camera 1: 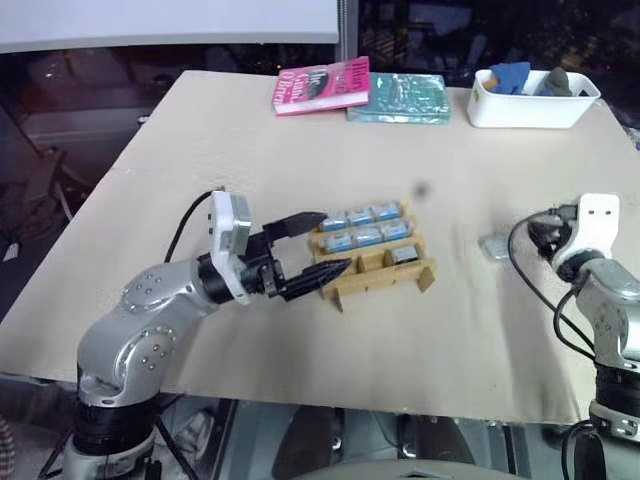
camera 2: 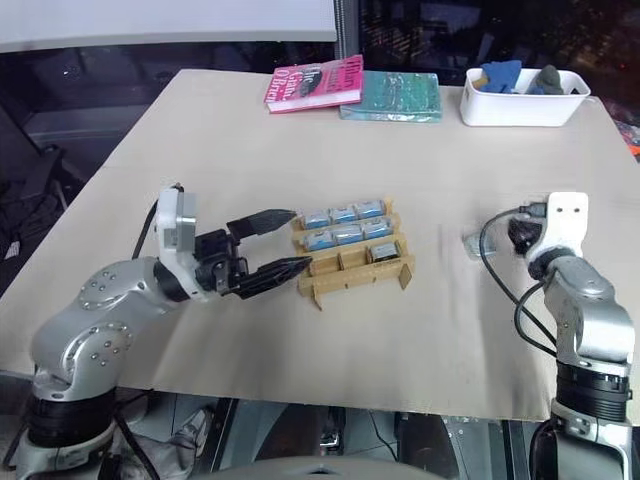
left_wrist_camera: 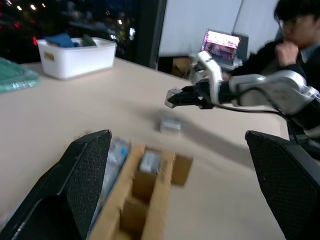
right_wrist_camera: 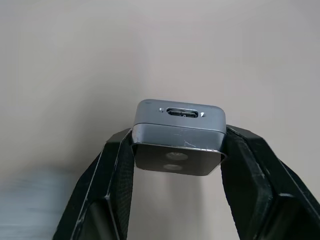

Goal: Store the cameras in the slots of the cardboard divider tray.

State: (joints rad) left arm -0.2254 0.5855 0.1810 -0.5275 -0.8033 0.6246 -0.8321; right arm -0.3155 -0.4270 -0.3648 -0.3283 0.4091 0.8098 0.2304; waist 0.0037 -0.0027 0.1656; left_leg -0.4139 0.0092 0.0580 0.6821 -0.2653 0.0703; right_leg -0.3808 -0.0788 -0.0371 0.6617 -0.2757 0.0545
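The cardboard divider tray point(camera 1: 345, 291) lies at mid-table. Its two far rows are full of silver-grey cameras point(camera 1: 368, 237), and one more camera point(camera 1: 403, 255) sits at the right end of the near row. My left gripper point(camera 1: 333, 242) hangs open at the tray's left end, one finger to each side of the corner, holding nothing. Off to the tray's right, my right gripper point(right_wrist_camera: 178, 150) is shut on a grey camera point(right_wrist_camera: 179, 120) and holds it above the table. Another loose camera point(camera 1: 493, 246) lies on the table just below it.
At the far right corner stands a white bin point(camera 1: 520, 110) with blue and grey cloth lumps. A pink book point(camera 1: 322, 86) and a teal book point(camera 1: 400, 98) lie at the far edge. A person point(left_wrist_camera: 295, 30) sits beyond the table's right side, by a laptop point(left_wrist_camera: 222, 45).
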